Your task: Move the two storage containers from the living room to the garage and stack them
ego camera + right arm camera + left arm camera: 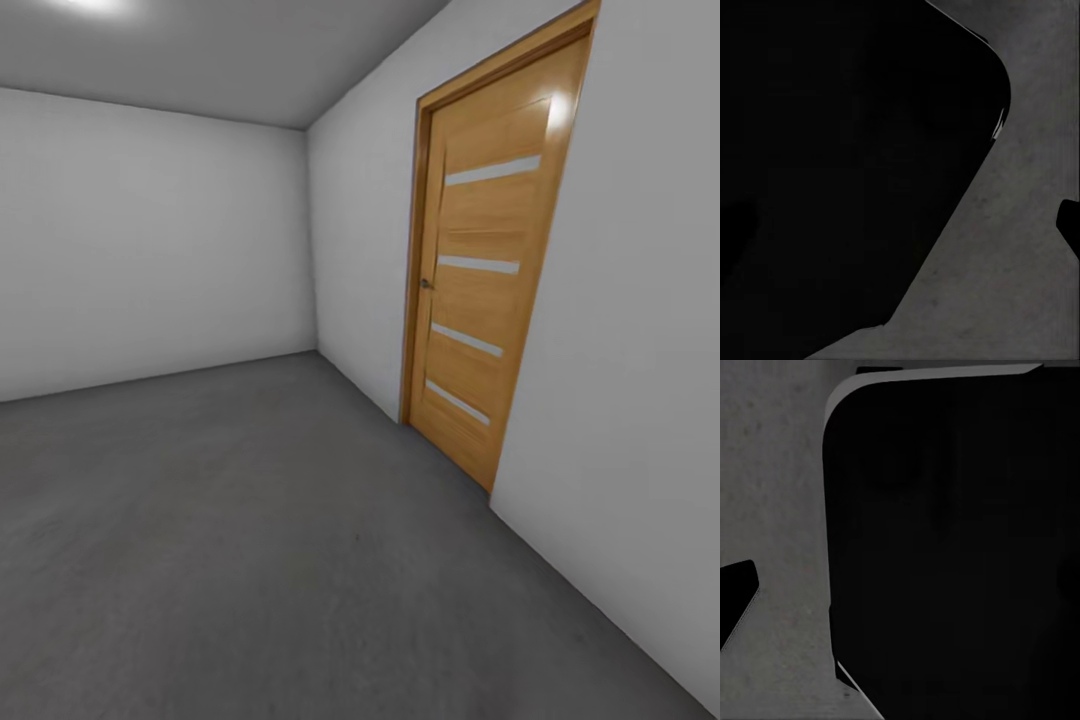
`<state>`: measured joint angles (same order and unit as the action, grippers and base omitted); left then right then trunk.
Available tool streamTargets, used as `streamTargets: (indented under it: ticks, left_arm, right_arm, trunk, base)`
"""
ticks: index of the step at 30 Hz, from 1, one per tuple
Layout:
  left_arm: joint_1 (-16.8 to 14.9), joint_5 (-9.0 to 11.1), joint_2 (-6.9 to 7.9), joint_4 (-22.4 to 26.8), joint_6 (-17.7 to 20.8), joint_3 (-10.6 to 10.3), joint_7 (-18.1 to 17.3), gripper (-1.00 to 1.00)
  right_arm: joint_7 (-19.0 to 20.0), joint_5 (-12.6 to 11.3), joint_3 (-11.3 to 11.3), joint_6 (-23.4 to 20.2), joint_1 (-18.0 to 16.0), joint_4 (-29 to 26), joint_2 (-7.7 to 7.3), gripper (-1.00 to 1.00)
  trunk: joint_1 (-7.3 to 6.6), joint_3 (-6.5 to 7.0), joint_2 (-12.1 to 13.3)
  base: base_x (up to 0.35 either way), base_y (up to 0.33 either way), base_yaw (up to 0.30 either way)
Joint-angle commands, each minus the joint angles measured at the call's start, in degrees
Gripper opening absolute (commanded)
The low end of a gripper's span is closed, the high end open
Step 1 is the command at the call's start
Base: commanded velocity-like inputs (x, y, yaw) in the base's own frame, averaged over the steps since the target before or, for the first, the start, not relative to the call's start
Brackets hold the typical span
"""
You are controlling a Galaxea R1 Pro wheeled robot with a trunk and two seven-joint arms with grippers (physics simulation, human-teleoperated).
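A bare room with plain white walls and a grey ceiling fits the garage, and its dark grey speckled concrete floor spreads from the near edge of the head view back to the far wall. On the left the floor runs to a blank wall; at the far middle the two walls meet in a corner; on the right stands a light wooden door with four frosted glass strips, shut in its frame, a small handle on its left edge.

Judging from this, the robot has reached the garage, but no storage container lies on the stretch of floor seen here, so the placing and stacking look undone as far as these pictures tell; where the containers are I cannot tell.

In the left wrist view a large black rounded body hangs over grey concrete, and a similar dark mass sits in the right wrist view. Both arms seem to point down toward the floor. Whether either gripper is wide, narrow or holding something, I cannot tell.
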<state>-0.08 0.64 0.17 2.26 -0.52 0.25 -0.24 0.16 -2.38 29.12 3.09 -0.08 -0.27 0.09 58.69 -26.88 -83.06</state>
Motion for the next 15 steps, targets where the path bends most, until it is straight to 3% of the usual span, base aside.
streamTargets:
  ticks: [1, 6, 8, 15]
  left_arm:
    - [0.0, 0.1, 0.01, 0.0, -0.1, 0.0, 0.0, 1.00]
    - [0.0, 0.1, 0.01, 0.0, 0.0, 0.0, 0.0, 1.00]
    - [0.0, 0.1, 0.01, 0.0, 0.0, 0.0, 0.0, 1.00]
    - [0.0, 0.1, 0.01, 0.0, 0.0, 0.1, 0.0, 1.00]
  right_arm:
    - [0.0, -0.3, 0.2, 0.2, 0.0, 0.0, 0.00, 1.00]
    - [0.0, -0.3, 0.3, 1.0, 0.0, -0.1, 0.00, 1.00]
    - [0.0, -0.1, 0.2, 3.9, 0.0, -0.1, -0.04, 1.00]
    - [-0.1, -0.6, 0.2, 4.5, 0.0, 0.0, 0.02, 1.00]
  trunk:
    - [0.03, -0.05, 0.0]
    - [0.03, -0.05, 0.0]
    - [0.03, -0.05, 0.0]
    - [0.03, -0.05, 0.0]
  base:
    - [0.324, 0.000, 0.000]
    - [0.324, 0.000, 0.000]
    - [0.324, 0.000, 0.000]
    - [0.324, 0.000, 0.035]
